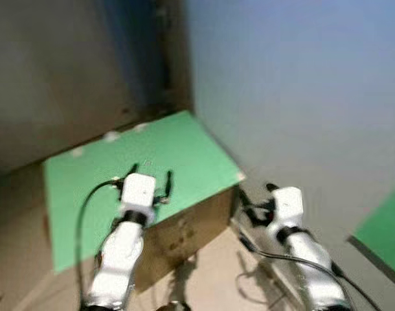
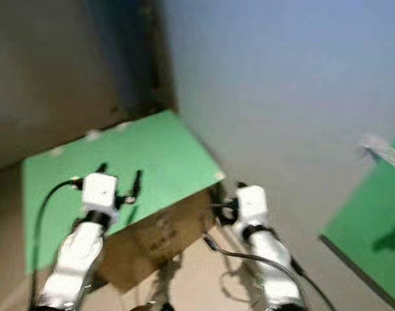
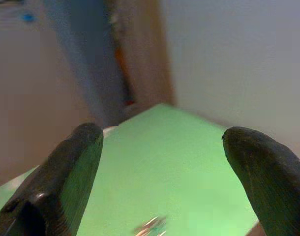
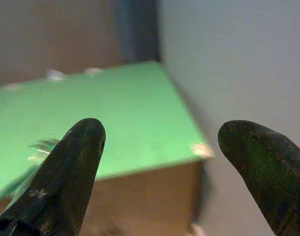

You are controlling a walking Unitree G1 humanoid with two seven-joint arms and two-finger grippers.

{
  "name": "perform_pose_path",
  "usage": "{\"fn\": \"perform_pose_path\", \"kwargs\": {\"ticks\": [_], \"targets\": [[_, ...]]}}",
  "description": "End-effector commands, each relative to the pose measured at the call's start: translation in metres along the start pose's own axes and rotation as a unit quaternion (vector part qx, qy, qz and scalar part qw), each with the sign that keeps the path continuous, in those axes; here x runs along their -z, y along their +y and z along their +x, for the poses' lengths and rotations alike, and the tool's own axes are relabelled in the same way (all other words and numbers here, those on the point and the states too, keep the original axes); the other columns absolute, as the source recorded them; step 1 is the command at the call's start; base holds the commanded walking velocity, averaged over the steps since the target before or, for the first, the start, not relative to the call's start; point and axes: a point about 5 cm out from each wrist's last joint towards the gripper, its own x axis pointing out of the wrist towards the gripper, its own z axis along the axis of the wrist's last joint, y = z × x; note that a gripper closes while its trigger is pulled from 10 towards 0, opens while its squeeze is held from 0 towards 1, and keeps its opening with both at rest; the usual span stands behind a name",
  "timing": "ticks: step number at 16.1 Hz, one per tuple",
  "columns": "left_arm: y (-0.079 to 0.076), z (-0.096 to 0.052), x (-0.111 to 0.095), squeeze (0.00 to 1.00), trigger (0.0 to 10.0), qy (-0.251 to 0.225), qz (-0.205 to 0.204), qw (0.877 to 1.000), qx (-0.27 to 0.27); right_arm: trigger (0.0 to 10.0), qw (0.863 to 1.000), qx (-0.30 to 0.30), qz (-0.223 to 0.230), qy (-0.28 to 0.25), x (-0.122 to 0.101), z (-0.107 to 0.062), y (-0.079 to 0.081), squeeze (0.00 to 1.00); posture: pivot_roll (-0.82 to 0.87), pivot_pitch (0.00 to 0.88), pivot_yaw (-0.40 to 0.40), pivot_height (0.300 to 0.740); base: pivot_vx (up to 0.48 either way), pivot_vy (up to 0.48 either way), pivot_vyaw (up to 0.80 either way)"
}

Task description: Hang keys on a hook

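Left eye view: left pincer [image 1: 151, 179] spread over box [image 1: 184, 155].

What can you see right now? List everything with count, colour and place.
Box: one, brown cardboard, in the corner ahead, against the wall.
Green sheet: one, covers the box top, taped along its back edge and at its front right corner.
Keys: one blurred metallic glint on the green sheet near the left gripper; cannot tell the count.
Wall: pale blue-grey, right of the box.
Second green surface: one, at far right.
Floor: beige, in front of the box.
Left gripper: open, over the green sheet.
Right gripper: open, beside the box's right corner.
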Motion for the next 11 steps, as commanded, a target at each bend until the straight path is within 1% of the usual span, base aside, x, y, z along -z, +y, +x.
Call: {"fn": "perform_pose_path", "kwargs": {"ticks": [1, 3, 4, 6, 7, 8, 9, 10, 11], "targets": [[-0.002, 0.001, -0.004, 0.00, 10.0, -0.007, 0.002, 1.000, -0.001, 10.0, 1.000, -0.005, -0.004, 0.006, 0.001, -0.002, 0.000, 0.00, -0.18, 0.031, 0.100, 0.740, 0.000, 0.000, 0.77], [-0.003, 0.000, -0.003, 0.00, 10.0, -0.004, 0.003, 1.000, -0.003, 10.0, 1.000, -0.005, -0.005, 0.007, 0.001, -0.002, 0.000, 0.00, -0.18, 0.037, 0.098, 0.740, 0.000, 0.000, 0.77], [-0.003, 0.001, -0.002, 0.00, 10.0, -0.003, 0.015, 1.000, -0.003, 10.0, 1.000, -0.005, -0.005, 0.009, 0.002, -0.002, 0.000, 0.00, -0.18, 0.037, 0.099, 0.740, 0.000, 0.000, 0.76], [-0.003, 0.000, -0.002, 0.00, 10.0, -0.002, 0.008, 1.000, -0.006, 10.0, 1.000, 0.002, 0.000, 0.012, 0.003, -0.002, 0.000, 0.00, -0.18, 0.039, 0.101, 0.740, 0.000, 0.000, 0.76], [0.002, -0.012, 0.001, 0.00, 10.0, -0.012, -0.016, 1.000, -0.016, 10.0, 1.000, 0.027, 0.004, 0.000, 0.001, -0.007, -0.008, 0.00, -0.19, 0.041, 0.106, 0.740, 0.000, 0.000, 0.00], [0.006, -0.018, 0.003, 0.00, 10.0, -0.013, -0.016, 1.000, -0.019, 10.0, 0.999, 0.034, 0.006, -0.007, 0.000, -0.009, -0.010, 0.00, -0.19, 0.042, 0.108, 0.740, 0.000, 0.000, 0.00], [0.012, -0.029, 0.007, 0.00, 10.0, -0.012, -0.012, 1.000, -0.026, 10.0, 0.999, 0.046, 0.010, -0.020, -0.002, -0.012, -0.015, 0.00, -0.19, 0.045, 0.109, 0.740, 0.000, 0.000, 0.00], [0.016, -0.033, 0.008, 0.00, 10.0, -0.016, -0.010, 0.999, -0.027, 10.0, 0.998, 0.052, 0.009, -0.025, -0.003, -0.013, -0.016, 0.00, -0.19, 0.045, 0.108, 0.740, 0.000, 0.000, 0.00], [0.020, -0.043, 0.012, 0.00, 10.0, -0.015, 0.014, 1.000, -0.024, 10.0, 0.997, 0.065, 0.007, -0.032, -0.004, -0.015, -0.020, 0.00, -0.19, 0.044, 0.107, 0.740, 0.000, 0.000, 0.00]]}}
